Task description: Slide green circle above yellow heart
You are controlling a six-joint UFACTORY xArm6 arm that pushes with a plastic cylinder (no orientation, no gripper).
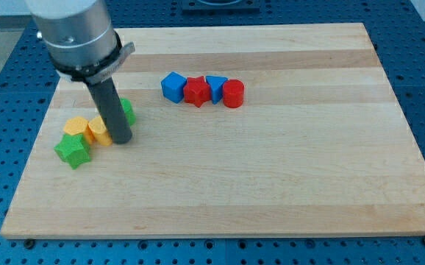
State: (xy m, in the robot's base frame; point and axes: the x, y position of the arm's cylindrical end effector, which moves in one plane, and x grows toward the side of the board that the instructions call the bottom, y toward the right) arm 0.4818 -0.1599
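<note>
The green circle (127,110) sits at the view's left, mostly hidden behind my rod. The yellow heart (98,131) lies just below and to the left of it, touching the rod's left side. My tip (120,139) rests on the board right of the yellow heart and just below the green circle. A yellow hexagon (74,126) is left of the heart and a green star (73,151) lies below it.
A row of blocks lies near the view's top centre: a blue cube (173,86), a red star (196,91), a blue triangle (215,87) and a red cylinder (232,94). The wooden board (271,169) has blue pegboard around its edges.
</note>
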